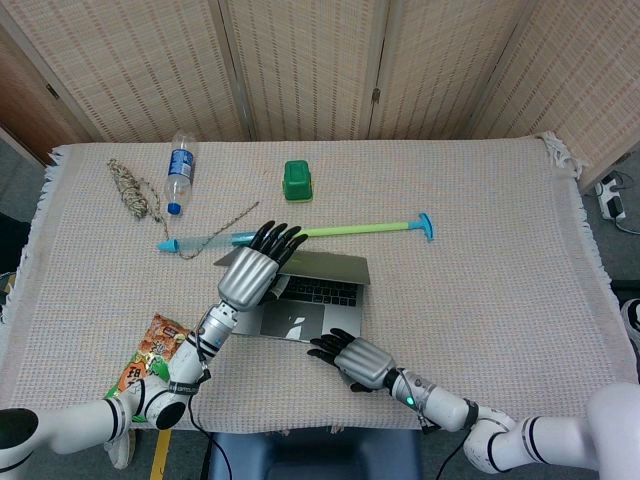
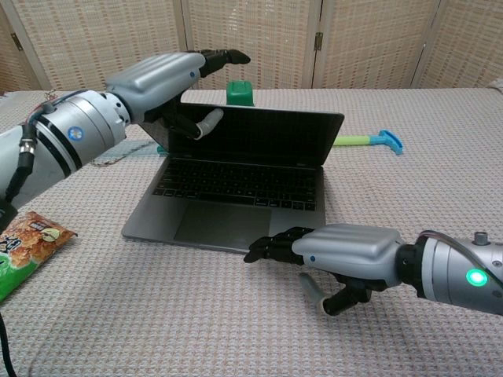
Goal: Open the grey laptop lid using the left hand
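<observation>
The grey laptop [image 1: 300, 320] lies near the table's front, its lid [image 2: 267, 137] raised past halfway and the dark screen and keyboard [image 2: 236, 184] showing. My left hand [image 2: 169, 75] is at the lid's top left corner. Its thumb lies on the screen side and its fingers reach over the top edge; from the head view this left hand [image 1: 250, 272] covers that corner. My right hand [image 2: 346, 251] lies flat in front of the laptop, fingertips on the front edge of the base, and holds nothing. In the head view the right hand [image 1: 360, 362] sits at the base's front right.
Behind the lid lies a long green and blue stick [image 1: 360, 231]. A green box [image 1: 297, 180], a water bottle [image 1: 180, 168] and a twine bundle [image 1: 130, 187] are farther back. A snack packet [image 1: 150, 365] lies at the front left, under my left forearm.
</observation>
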Available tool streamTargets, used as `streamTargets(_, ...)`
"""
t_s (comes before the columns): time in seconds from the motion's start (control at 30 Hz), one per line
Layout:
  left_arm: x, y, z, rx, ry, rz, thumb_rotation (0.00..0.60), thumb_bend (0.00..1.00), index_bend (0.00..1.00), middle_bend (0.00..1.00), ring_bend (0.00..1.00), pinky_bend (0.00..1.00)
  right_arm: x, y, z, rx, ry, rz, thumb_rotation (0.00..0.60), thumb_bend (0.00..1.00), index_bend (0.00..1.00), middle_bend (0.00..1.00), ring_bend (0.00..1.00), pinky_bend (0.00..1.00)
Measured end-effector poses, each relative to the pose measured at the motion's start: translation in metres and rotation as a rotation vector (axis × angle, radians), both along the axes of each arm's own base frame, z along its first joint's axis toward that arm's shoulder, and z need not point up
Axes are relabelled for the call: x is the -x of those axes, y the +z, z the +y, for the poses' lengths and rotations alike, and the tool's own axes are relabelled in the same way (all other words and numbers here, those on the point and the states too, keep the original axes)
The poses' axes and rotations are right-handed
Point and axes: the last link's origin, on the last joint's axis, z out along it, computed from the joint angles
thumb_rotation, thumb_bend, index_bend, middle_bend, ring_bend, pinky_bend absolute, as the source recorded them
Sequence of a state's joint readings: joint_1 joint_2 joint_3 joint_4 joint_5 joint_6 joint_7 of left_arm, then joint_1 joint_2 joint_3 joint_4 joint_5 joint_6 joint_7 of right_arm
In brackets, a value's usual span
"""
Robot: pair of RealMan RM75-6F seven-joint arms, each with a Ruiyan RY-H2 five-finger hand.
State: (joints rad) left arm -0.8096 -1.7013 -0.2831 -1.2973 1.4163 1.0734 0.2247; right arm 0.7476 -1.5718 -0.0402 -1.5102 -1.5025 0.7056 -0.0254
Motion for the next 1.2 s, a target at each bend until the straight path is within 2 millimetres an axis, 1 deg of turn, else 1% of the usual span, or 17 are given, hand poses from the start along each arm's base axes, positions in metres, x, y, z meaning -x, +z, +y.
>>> streamTargets(0.17, -0.003, 0.010, 0.021, -0.001, 0.056, -0.004, 0.600, 0.45, 0.00, 0.05, 0.00, 0.00, -0.002, -0.001, -0.002, 0.004, -0.003, 0.001, 0.600, 0.91, 0.00, 0.00, 0.04, 0.00)
streamTargets(0.3, -0.003, 0.020, 0.037, -0.013, 0.107, -0.016, 0.600, 0.42, 0.00, 0.04, 0.00, 0.00, -0.003, -0.001, -0.003, 0.009, -0.004, 0.001, 0.600, 0.92, 0.00, 0.00, 0.04, 0.00)
streamTargets(0.53, -0.007, 0.040, 0.063, -0.049, 0.182, -0.068, 0.600, 0.40, 0.00, 0.01, 0.00, 0.00, -0.006, -0.001, -0.006, 0.014, -0.004, -0.001, 0.600, 0.92, 0.00, 0.00, 0.04, 0.00)
streamTargets(0.67, -0.008, 0.046, 0.074, -0.072, 0.214, -0.081, 0.600, 0.40, 0.00, 0.01, 0.00, 0.00, -0.006, -0.001, -0.007, 0.015, -0.007, 0.001, 0.600, 0.92, 0.00, 0.00, 0.04, 0.00)
streamTargets(0.93, -0.007, 0.050, 0.098, -0.090, 0.308, -0.099, 0.600, 0.40, 0.00, 0.00, 0.00, 0.00, -0.008, -0.002, -0.011, 0.021, -0.010, -0.001, 0.600, 0.92, 0.00, 0.00, 0.04, 0.00)
streamTargets(1.2, -0.002, 0.052, 0.115, -0.122, 0.393, -0.089, 0.600, 0.41, 0.00, 0.00, 0.00, 0.00, -0.008, 0.000, -0.014, 0.029, -0.017, -0.001, 0.600, 0.92, 0.00, 0.00, 0.04, 0.00)
